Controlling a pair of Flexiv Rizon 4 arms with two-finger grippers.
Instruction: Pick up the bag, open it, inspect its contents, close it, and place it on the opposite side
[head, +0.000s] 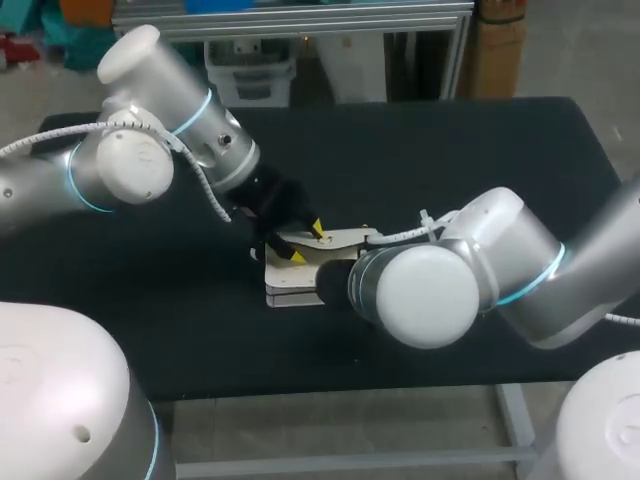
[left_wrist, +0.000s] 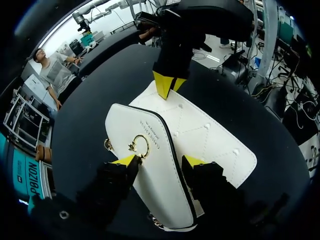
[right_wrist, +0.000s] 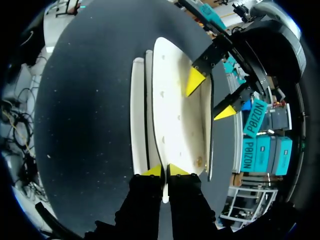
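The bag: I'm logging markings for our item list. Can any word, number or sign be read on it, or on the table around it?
On the bag, on its flap beside the gold ring clasp: two short lines of dark print, too small to read.
On the table: no text, number or sign.

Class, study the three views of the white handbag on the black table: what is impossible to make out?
Inside of the white quilted leather handbag: every view; its smooth white flap covers it.
Handbag's right end and right arm's jaws: head view; the grey right arm blocks them.
Gold ring clasp: too small in the head view.
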